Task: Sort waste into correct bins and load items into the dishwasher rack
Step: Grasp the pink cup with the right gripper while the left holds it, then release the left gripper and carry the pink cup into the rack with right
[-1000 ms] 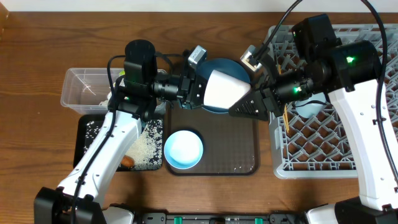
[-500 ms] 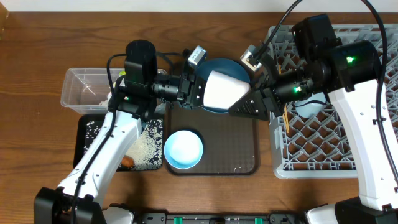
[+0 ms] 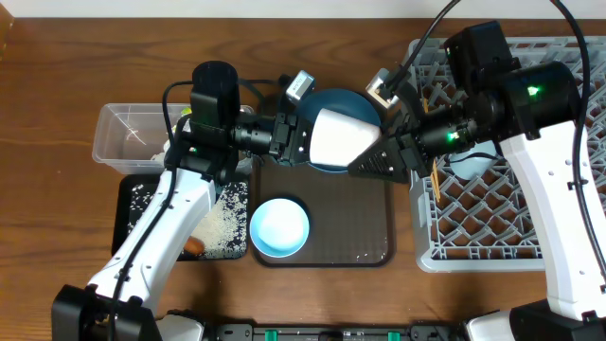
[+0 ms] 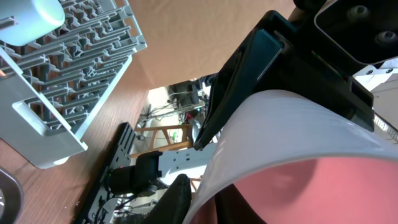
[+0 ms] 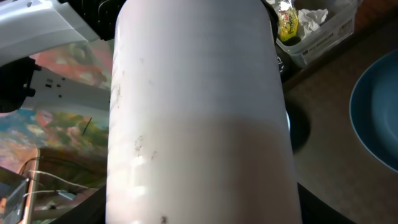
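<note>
Wooden table [image 3: 57,76], clear tub [image 3: 109,142], black tray [image 3: 122,216], brown serving tray [image 3: 350,213], grey rack [image 3: 473,262]

No word, number or brand could be read in any view. The small yellow-green wrapper [image 5: 287,22], lying in the clear plastic tub [image 5: 331,32], seemed to carry some dark print, but it was too small and blurred to make out.
</note>
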